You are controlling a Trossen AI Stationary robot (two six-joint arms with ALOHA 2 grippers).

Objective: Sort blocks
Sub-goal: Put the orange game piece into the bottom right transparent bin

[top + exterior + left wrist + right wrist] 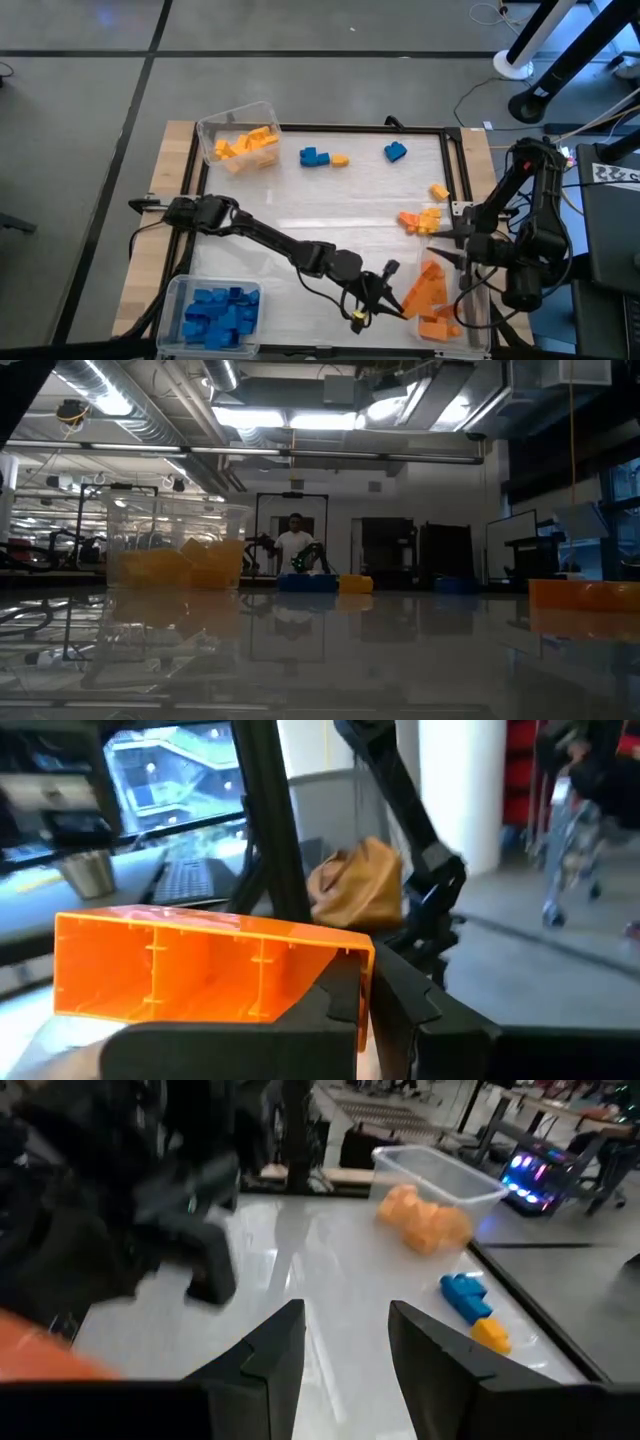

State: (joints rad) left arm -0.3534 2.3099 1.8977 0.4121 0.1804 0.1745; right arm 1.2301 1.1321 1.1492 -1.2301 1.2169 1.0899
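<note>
Between the closed fingers of the left gripper an orange block is held, its long axis crosswise to them, while the bin of orange blocks lies far behind, and the half-open, empty right gripper waits alongside.
</note>
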